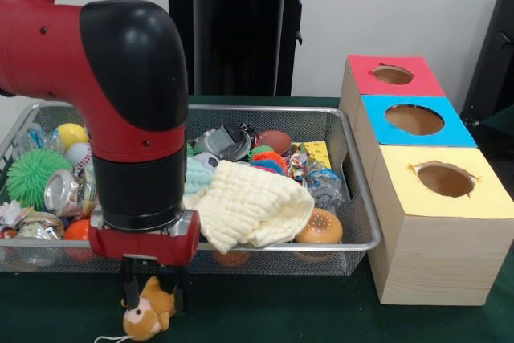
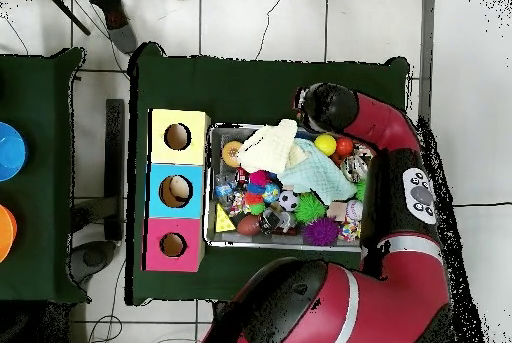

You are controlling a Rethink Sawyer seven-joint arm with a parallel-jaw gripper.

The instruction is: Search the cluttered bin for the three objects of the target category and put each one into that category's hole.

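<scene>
My gripper (image 1: 152, 293) hangs over the green table just outside the bin's near rim, at the lower left of the front view. It is shut on a small orange-brown plush animal (image 1: 148, 315), whose white string trails below. The bin (image 1: 353, 242) is a silver wire mesh basket full of toys; it also shows in the overhead view (image 2: 212, 189). The hole (image 1: 393, 75) in the red top of the wooden box is at the far right, also visible in the overhead view (image 2: 172, 245). In the overhead view the arm's black elbow (image 2: 325, 107) hides the gripper and the plush.
A blue-topped hole (image 1: 414, 119) and a yellow-topped hole (image 1: 444, 179) sit next to the red one. The bin holds a cream cloth (image 1: 249, 202), a green spiky ball (image 1: 32, 174), a burger toy (image 1: 320, 226), a crushed can (image 1: 63, 192) and balls.
</scene>
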